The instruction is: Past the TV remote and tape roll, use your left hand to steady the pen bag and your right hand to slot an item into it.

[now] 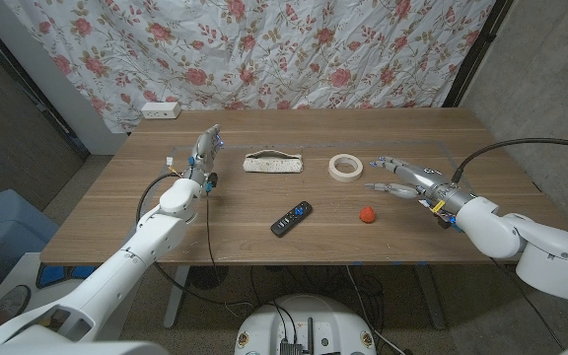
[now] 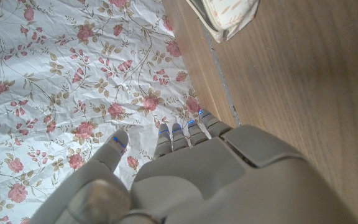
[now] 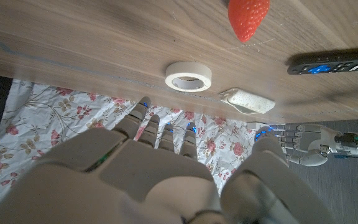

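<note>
Between both hands' spread fingers (image 1: 383,161), well apart: pen bag (image 1: 273,164).

A floral curtain (image 1: 264,49) hangs behind the wooden table (image 1: 264,247), beyond both hands. A white power strip (image 1: 161,110) lies at the table's far edge, beyond the left hand (image 1: 203,153).

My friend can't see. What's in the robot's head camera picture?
Two open robot hands, left hand and right hand, hover above a wooden table. Between them lie a pen bag, tape roll, TV remote and a red strawberry.
</note>
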Robot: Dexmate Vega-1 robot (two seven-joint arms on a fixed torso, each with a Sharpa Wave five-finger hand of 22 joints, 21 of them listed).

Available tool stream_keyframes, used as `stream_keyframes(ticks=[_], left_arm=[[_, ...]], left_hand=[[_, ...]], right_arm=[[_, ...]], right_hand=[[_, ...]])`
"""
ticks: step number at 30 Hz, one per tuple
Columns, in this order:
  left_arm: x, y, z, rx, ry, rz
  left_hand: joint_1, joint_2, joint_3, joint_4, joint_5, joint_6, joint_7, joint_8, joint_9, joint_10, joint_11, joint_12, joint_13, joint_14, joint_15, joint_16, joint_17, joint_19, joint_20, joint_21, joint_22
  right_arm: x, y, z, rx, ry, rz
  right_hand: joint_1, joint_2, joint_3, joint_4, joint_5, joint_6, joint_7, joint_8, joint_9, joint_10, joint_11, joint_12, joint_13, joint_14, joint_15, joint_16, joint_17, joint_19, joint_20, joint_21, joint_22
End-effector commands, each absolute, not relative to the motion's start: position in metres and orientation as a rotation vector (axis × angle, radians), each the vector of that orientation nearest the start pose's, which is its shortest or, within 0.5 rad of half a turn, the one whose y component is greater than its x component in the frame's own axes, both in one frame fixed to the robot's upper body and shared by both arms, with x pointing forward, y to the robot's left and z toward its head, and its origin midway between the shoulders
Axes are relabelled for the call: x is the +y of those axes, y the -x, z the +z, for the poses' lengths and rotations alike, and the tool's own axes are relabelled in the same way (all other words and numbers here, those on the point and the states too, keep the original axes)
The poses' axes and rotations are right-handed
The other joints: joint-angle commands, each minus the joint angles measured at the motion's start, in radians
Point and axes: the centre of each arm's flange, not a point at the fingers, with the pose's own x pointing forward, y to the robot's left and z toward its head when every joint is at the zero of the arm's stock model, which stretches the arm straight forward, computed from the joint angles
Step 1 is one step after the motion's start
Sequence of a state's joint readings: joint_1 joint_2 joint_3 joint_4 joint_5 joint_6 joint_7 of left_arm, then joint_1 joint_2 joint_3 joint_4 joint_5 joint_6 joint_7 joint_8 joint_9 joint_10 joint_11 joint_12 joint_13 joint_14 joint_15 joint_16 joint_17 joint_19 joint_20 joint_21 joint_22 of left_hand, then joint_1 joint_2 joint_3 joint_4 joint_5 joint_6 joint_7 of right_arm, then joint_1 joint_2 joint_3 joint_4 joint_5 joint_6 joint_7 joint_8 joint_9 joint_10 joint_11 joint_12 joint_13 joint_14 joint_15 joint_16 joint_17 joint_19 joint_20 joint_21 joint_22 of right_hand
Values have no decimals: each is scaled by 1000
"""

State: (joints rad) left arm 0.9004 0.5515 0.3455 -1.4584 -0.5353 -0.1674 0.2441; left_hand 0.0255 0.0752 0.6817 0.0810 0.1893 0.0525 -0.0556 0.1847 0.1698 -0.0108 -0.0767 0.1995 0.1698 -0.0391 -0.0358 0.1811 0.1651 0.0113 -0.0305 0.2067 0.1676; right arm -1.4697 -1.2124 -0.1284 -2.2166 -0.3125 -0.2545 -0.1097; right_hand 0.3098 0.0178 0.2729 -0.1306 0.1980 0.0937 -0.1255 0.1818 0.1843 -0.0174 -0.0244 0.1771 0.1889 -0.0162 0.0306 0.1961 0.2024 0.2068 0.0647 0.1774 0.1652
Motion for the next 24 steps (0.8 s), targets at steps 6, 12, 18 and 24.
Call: stream_keyframes(ticks=[6,12,18,24], left_arm=[[307,-633,-22,-555,-26,44],[307,-632,-24,-553,-22,50],[305,-633,-28,-544,-18,53],[306,-633,-32,-535,-15,64]], left_hand=[[-3,67,5,-7,5,17,1,2,2,14,-2,1,2,8,-14,1,3,12,-22,-2,2],[-4,68,6,-6,5,20,2,2,2,18,0,0,2,11,-15,1,4,15,-22,-3,2],[-4,69,7,-6,5,23,2,2,2,20,-1,0,2,15,-14,1,4,17,-22,-3,2],[-5,70,8,-5,5,27,3,2,2,23,-1,-1,2,17,-15,1,4,19,-20,-4,2]], right_arm=[[-281,-457,-51,-416,1556,127],[-278,-454,-53,-401,1589,126],[-275,-451,-55,-391,1631,122],[-270,-450,-57,-380,1676,121]], right_hand=[[89,-3,33,-47,-10,-42,5,9,5,-62,3,-2,3,-31,26,-1,6,-7,12,7,4],[120,-7,45,-54,-10,-55,1,11,6,-75,5,0,4,-37,30,0,7,-12,14,6,3],[143,-11,54,-57,-9,-65,-1,12,8,-82,10,2,4,-41,33,1,7,-14,11,6,3],[175,-14,67,-60,-9,-70,-4,16,10,-90,15,4,5,-41,38,3,8,-28,11,2,3]])
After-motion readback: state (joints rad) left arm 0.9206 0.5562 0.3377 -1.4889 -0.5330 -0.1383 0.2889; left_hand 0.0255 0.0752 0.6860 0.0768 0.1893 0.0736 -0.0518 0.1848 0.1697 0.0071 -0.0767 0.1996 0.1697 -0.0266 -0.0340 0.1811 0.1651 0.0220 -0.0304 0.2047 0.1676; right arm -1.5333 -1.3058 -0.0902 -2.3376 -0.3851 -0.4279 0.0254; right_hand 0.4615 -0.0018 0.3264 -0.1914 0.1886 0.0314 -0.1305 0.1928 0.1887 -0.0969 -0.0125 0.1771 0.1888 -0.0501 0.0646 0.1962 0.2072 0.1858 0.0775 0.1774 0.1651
